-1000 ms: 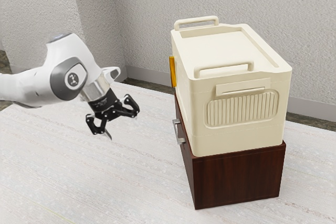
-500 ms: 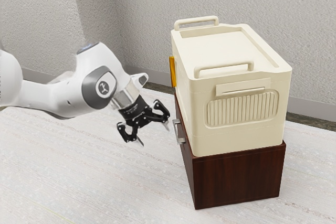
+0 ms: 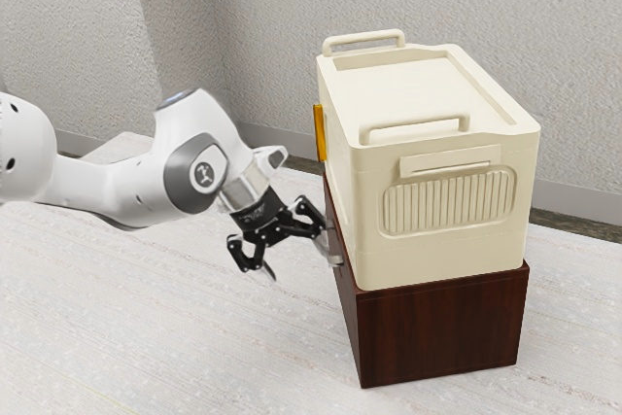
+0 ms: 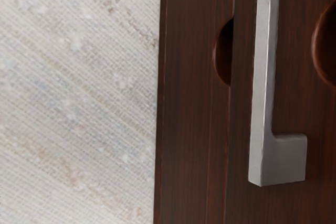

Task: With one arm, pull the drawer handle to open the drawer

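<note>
Reaching in from the exterior view's left with an open hand (image 3: 300, 265), right by the metal handle (image 3: 336, 261) of a dark wooden cabinet (image 3: 442, 329), set on the pale table (image 3: 165, 337) under a cream box (image 3: 442, 250).

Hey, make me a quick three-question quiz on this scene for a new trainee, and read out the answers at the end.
1. True or false: the black two-finger gripper is open near the silver-grey metal bar handle.
2. What sits on the dark brown wooden cabinet: (a) a red bowl, (b) a cream-coloured box, (c) a green lamp?
3. How many raised handles show on the box's top?
Key: 1 true; 2 b; 3 two.
</note>
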